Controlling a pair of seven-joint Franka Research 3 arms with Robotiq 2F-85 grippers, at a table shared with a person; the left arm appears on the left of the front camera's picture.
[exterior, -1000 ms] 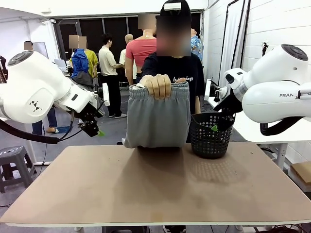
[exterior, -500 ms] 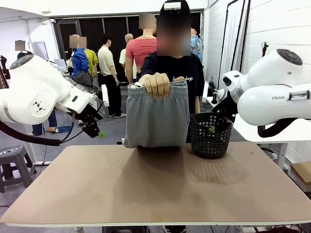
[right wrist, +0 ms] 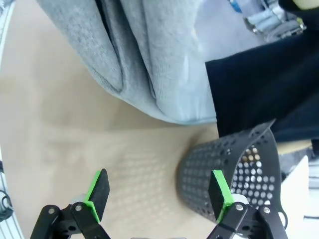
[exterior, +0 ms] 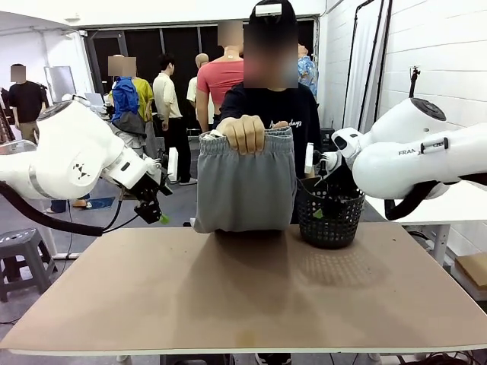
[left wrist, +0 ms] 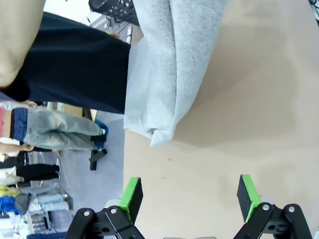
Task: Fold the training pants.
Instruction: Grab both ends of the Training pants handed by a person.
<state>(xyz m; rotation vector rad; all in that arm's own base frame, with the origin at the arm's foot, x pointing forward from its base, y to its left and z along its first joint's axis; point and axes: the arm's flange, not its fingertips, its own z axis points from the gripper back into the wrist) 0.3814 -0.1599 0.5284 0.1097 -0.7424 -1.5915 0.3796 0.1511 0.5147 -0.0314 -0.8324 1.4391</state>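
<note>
Left claw [left wrist: 189, 195]: jaws wide, nothing between them, hovering over the table [left wrist: 239, 124] near its far left corner. Right claw [right wrist: 159, 191]: jaws wide, empty, just beside the black basket [right wrist: 234, 169].

Training pants [exterior: 247, 190]: hanging from the person's hand [exterior: 245, 134] by the waistband, lower edge at the table's far edge, between the two claws. They look doubled over as they hang.

Progress: early. Pants not laid flat, neither claw touching cloth, no fold made on the table. Left to do: receive or spread the pants, then fold.
</note>
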